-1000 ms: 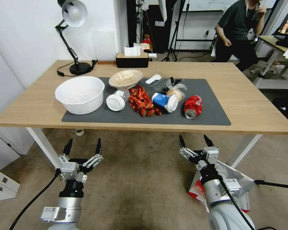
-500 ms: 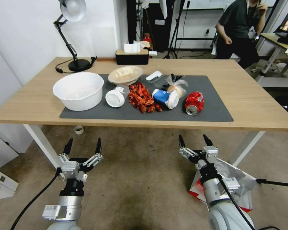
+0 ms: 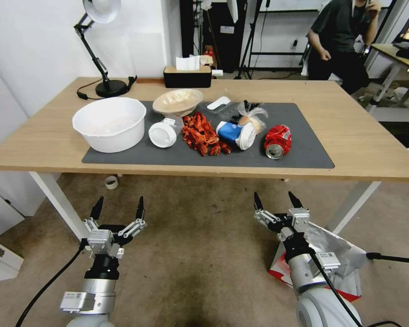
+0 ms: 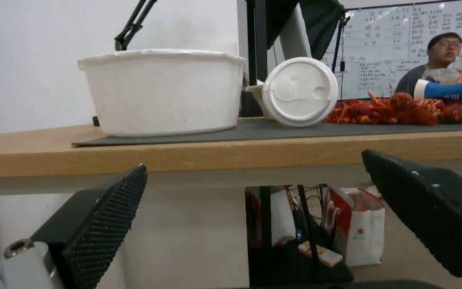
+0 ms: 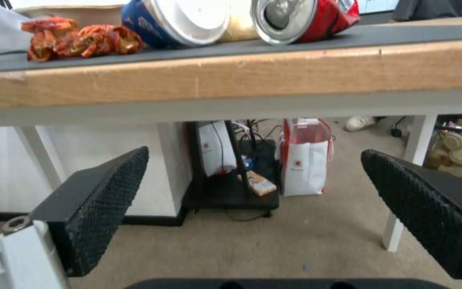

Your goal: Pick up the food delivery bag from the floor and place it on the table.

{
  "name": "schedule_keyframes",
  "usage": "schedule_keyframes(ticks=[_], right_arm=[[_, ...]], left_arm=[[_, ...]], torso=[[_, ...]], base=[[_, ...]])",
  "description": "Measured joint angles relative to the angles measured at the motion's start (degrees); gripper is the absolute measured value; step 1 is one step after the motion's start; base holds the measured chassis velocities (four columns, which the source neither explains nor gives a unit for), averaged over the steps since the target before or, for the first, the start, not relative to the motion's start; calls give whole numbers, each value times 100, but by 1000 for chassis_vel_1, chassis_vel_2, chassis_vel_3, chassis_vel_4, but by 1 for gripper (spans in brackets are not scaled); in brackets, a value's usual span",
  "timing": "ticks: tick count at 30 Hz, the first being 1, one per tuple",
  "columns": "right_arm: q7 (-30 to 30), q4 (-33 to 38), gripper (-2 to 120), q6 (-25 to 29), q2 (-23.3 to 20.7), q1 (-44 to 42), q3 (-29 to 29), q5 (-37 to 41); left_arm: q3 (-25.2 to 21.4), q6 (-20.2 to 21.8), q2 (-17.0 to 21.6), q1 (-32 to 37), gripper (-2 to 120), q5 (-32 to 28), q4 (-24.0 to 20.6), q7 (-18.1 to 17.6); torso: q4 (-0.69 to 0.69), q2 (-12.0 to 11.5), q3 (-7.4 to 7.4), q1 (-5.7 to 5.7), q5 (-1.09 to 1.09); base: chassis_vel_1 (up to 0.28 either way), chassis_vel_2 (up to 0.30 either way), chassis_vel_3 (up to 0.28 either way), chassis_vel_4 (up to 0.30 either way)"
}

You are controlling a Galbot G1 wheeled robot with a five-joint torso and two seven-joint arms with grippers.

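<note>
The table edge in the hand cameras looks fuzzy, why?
In both wrist views the table edge is soft and grainy. In the head view it is crisper, though its edges bow like a wide lens; the silver bag lining shines.

On the surface (image 3: 359,141), one dark mat (image 3: 304,150), two bowls, one large and white (image 3: 109,122) and one shallow and beige (image 3: 177,101), two tipped cups (image 3: 162,134) (image 3: 235,133), one crushed can (image 3: 277,141), one lamp (image 3: 100,45) and one tissue box (image 3: 187,76) are counted. One foil-lined bag (image 3: 336,254) is seen on the floor (image 3: 204,254). Two end effectors (image 3: 118,211) (image 3: 277,202) are counted.
</note>
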Motion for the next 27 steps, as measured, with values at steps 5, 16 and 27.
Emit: schedule_keyframes(ticks=[5,16,27], right_arm=[[3,-3,100,-1,0,-3,-1,-1],[-1,-3,100,-1,-1,-18,0,-2],[-16,-9,100,2,21,-23,-2,-3]], left_arm=[[-1,0,0,2,100,15,6,5],[-7,-20,-7,28,100,27,14,18],[-4,-27,-8,34,100,36,14,27]], torso=[[0,-113,-69,-46,0],[0,-361,-217,-147,0],[0,-576,-351,-228,0]], base=[[0,0,0,0],[0,0,0,0],[0,0,0,0]])
